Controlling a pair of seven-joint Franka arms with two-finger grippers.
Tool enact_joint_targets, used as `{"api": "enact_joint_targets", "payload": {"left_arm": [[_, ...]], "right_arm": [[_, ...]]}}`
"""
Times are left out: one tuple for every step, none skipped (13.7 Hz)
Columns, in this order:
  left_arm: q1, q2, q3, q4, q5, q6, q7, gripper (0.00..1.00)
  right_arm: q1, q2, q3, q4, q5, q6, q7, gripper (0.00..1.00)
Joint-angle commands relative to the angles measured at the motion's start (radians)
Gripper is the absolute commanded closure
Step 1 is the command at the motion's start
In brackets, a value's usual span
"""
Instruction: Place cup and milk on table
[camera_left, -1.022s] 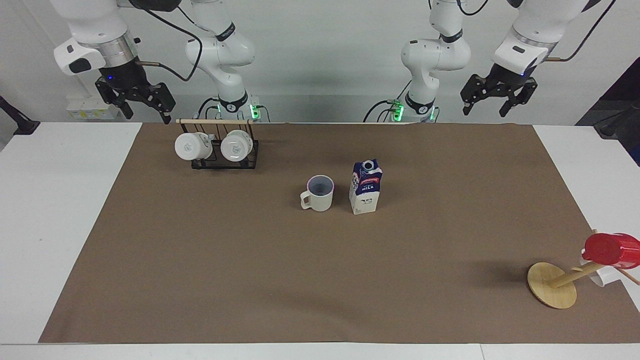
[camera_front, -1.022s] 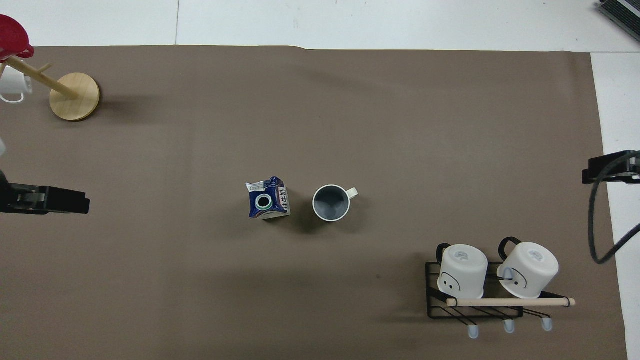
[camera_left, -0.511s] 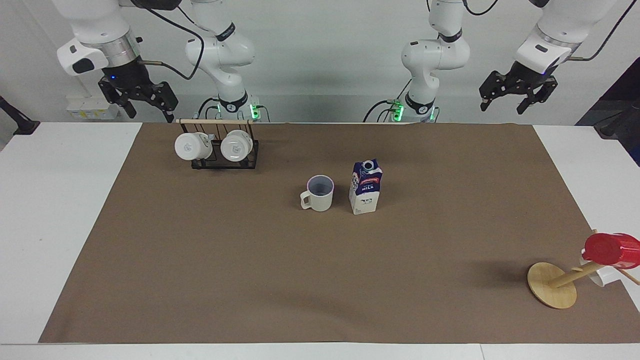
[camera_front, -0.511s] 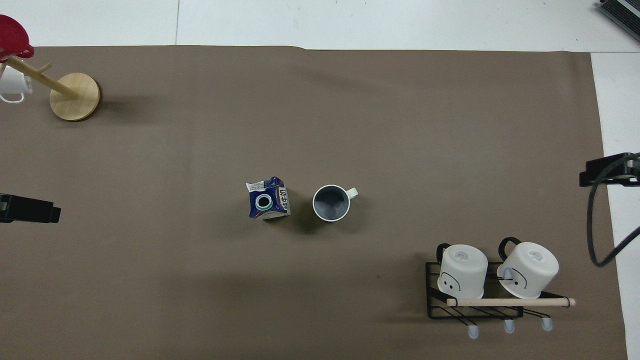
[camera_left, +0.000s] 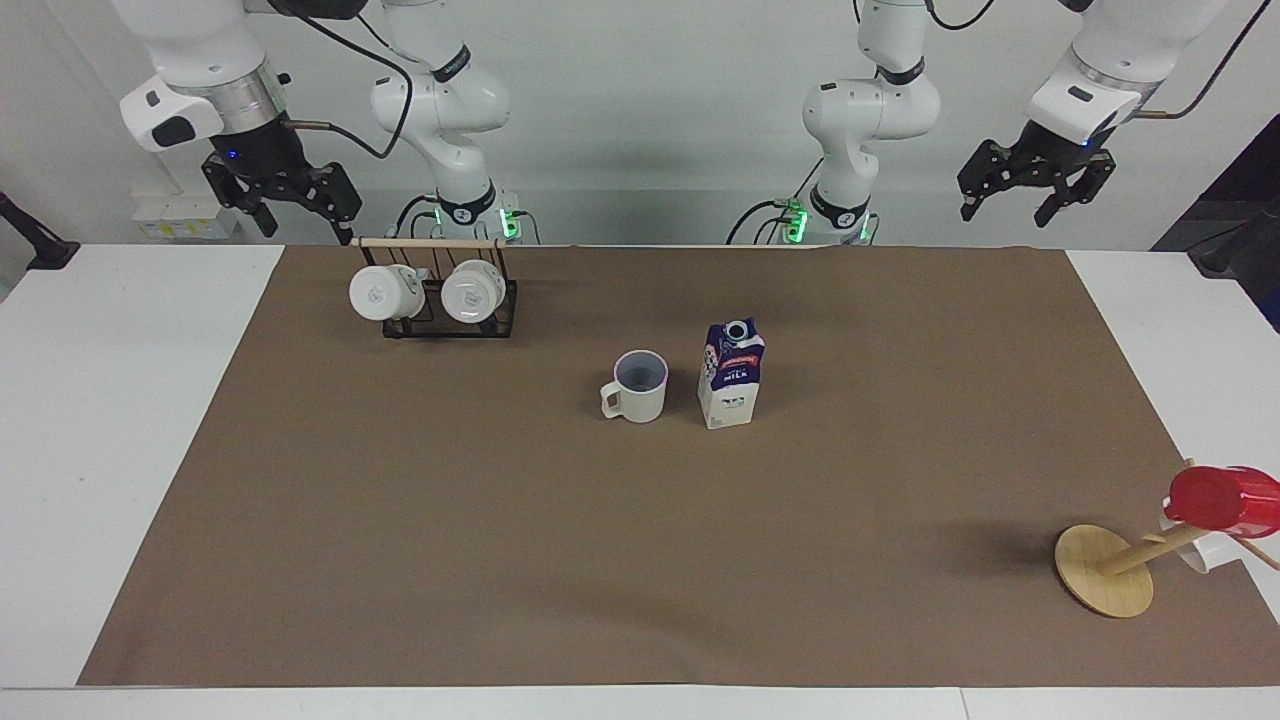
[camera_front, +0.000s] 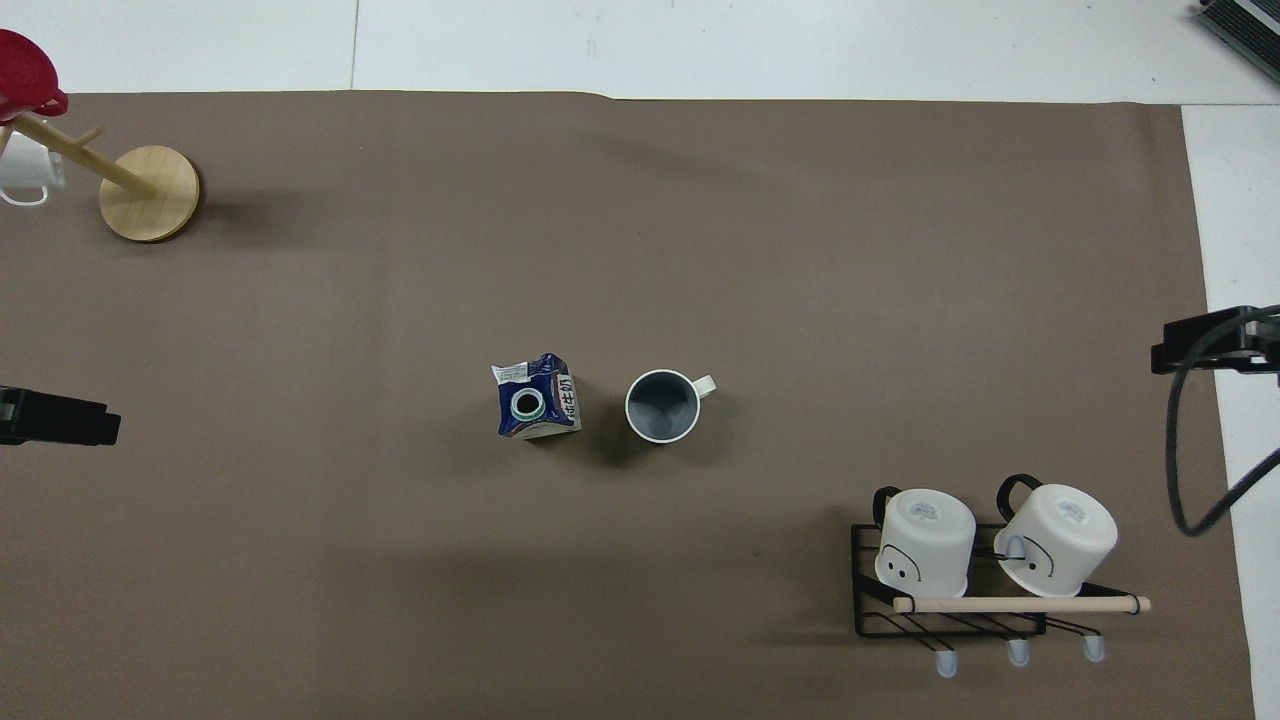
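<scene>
Cup (camera_left: 637, 386) and milk (camera_left: 731, 374) are both standing upright on the brown sheet (camera_left: 640, 560) mid-desk (camera_left: 120, 400), just beside each other with a small gap, milk toward the left arm's end. Cup handle is pointing toward the right arm's end, mouth up. Task is looking done as far as placement goes.

Both arms are waiting up high at the robots' edge. Left hand (camera_left: 1035, 190) is hanging over the desk's corner at the left arm's end, fingers spread, gripping nothing. Right hand (camera_left: 285, 205) is hanging high up, well clear of the rack (camera_left: 448, 300) holding two white cups (camera_left: 420, 291), fingers spread too, nothing in them.

Risks I'm seeing:
- Right hand is sitting high and clear of the rack's wooden bar (camera_left: 430, 242). Any low sweep close to the rack is probably clipping the bar or the hanging cups and dragging the rack.
- Milk is the taller, lighter-looking item with a narrow base. If either arm is going back in, a sideways nudge is likely tipping it into the cup, given how close they are standing.
- The tight gap means a regrasp on either one is risking a finger bumping the neighbour.
- Wooden stand (camera_left: 1105, 570) with the red cup (camera_left: 1222, 500) is well apart from everything, standing upright; low risk unless the left arm is swinging wide.
</scene>
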Motion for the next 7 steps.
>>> {"api": "enact_joint_targets", "payload": {"left_arm": [[0.011,0.018,-0.009,0.035,0.021,-0.041,0.013,0.0],[0.012,0.02,-0.01,0.037,0.021,-0.043,0.013,0.0],[0.012,0.02,-0.011,0.037,0.021,-0.041,0.013,0.0],[0.012,0.02,-0.011,0.037,0.021,-0.041,0.013,0.0],[0.012,0.02,-0.011,0.037,0.02,-0.04,0.013,0.0],[0.012,0.02,-0.011,0.037,0.02,-0.04,0.012,0.0],[0.011,0.02,-0.011,0.037,0.018,-0.038,0.012,0.0]], "right_arm": [[-0.006,-0.018,0.003,-0.014,0.014,0.0,-0.024,0.0],[-0.006,-0.016,0.003,-0.014,0.014,0.0,-0.024,0.0],[-0.006,-0.018,0.003,-0.014,0.015,0.0,-0.024,0.0],[-0.006,-0.018,0.003,-0.014,0.014,0.0,-0.024,0.0],[-0.006,-0.016,0.003,-0.014,0.014,0.0,-0.024,0.0],[-0.006,-0.016,0.003,-0.014,0.015,0.0,-0.024,0.0],[-0.006,-0.018,0.003,-0.014,0.014,0.0,-0.024,0.0]]}}
